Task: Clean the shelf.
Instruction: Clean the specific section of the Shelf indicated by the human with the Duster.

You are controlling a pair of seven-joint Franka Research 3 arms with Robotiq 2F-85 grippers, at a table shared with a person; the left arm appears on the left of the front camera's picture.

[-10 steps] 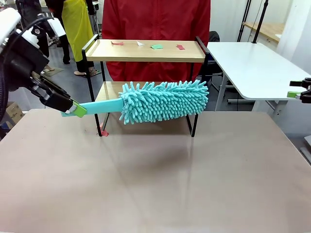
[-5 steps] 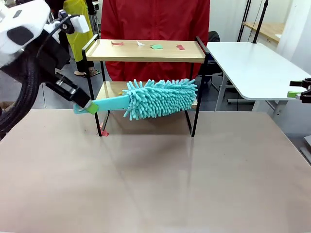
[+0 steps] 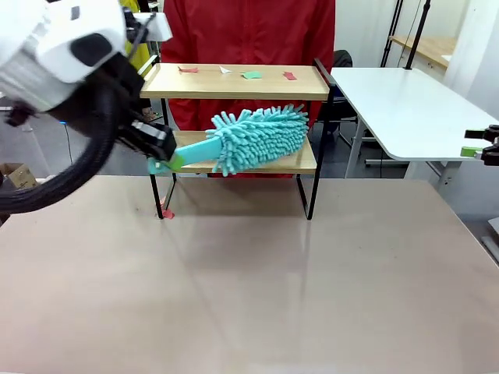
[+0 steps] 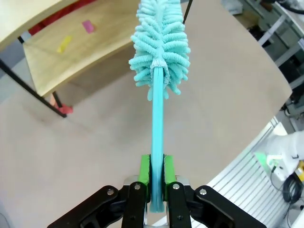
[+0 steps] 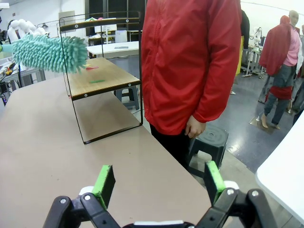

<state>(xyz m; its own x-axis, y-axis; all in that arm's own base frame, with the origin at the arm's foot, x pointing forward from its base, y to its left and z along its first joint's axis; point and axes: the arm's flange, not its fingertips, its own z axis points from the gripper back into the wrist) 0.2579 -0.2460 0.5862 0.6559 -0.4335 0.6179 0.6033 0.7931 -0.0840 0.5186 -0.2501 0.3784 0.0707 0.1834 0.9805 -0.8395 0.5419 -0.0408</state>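
The shelf [image 3: 234, 82] stands at the far side of the table, two light wooden boards in a thin black frame. Small paper scraps [image 3: 251, 75] lie on its top board, and a pink scrap [image 4: 88, 25] and a yellow one [image 4: 63, 43] on the lower board. My left gripper [image 3: 161, 162] is shut on the flat handle of a turquoise fluffy duster [image 3: 261, 137]. The duster head hovers over the lower board [image 3: 300, 162], between the two tiers. In the left wrist view the green pads [image 4: 145, 172] clamp the handle [image 4: 157, 137]. My right gripper [image 3: 477, 152] hangs open at the far right edge, with wide-apart pads [image 5: 105, 183].
A person in a red jacket [image 3: 249, 31] stands right behind the shelf, one hand [image 5: 194, 127] hanging down. A white side table [image 3: 405, 105] sits at the right. A red scrap [image 3: 168, 213] lies by the shelf's left foot. The near tabletop [image 3: 249, 288] is bare.
My left arm has swung inward, carrying the duster back from in front of the shelf into the gap above the lower board. The right gripper has stayed still.
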